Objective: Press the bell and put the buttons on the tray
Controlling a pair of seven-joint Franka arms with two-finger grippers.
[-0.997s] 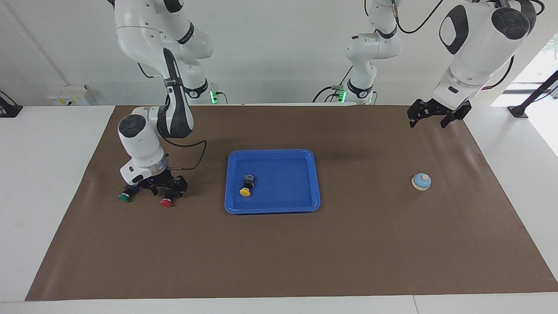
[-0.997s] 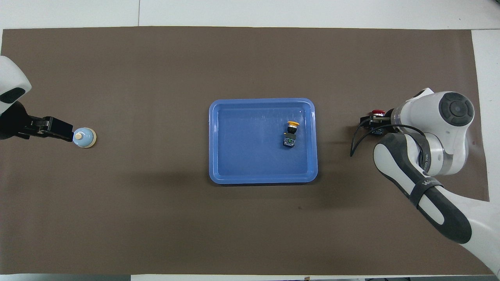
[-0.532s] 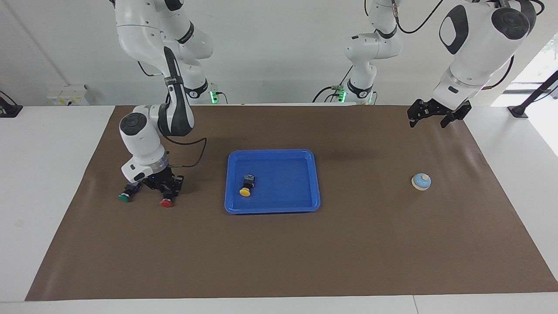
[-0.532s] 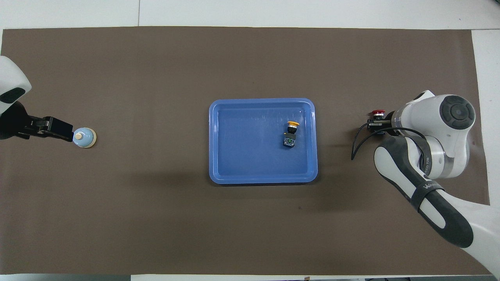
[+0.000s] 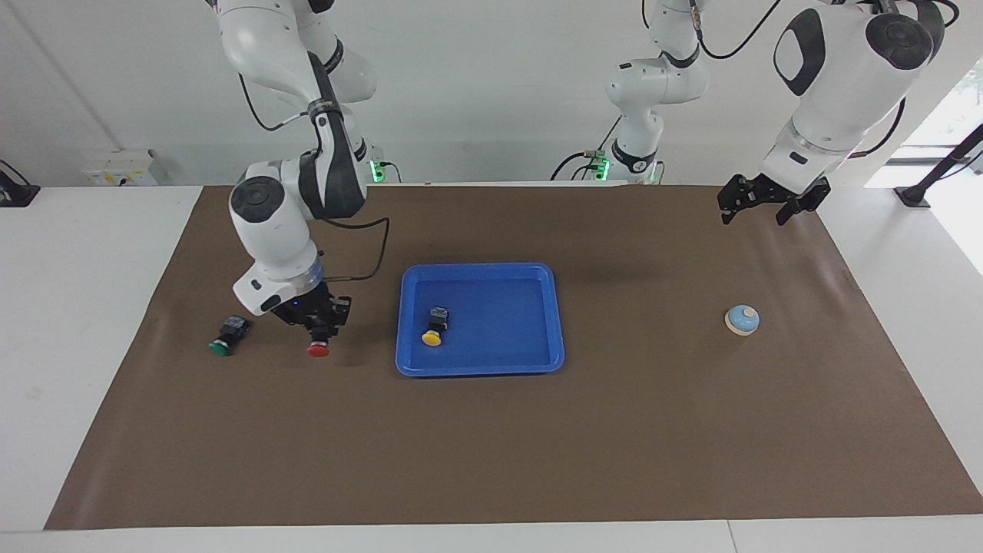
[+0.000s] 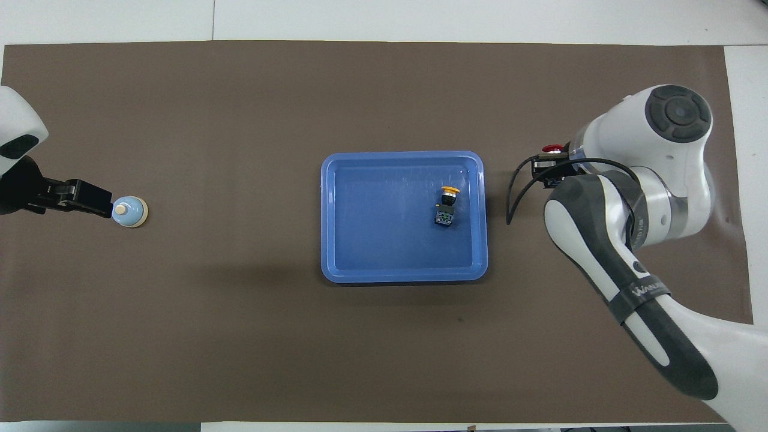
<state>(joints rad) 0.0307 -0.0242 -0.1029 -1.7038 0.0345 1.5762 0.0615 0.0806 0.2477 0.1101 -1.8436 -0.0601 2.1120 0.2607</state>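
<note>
taking the tray as landmark: toward the right arm's end of the table lies the green button on the brown mat; between it and the tray the right gripper hangs above the mat, pinching the red button; the yellow button lies on its side in the tray; toward the left arm's end sits the bell, and the left gripper waits spread, raised

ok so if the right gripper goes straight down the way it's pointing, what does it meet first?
The right gripper points down with the red button in it, over the brown mat beside the tray. The button's red cap would probably meet the mat first.
</note>
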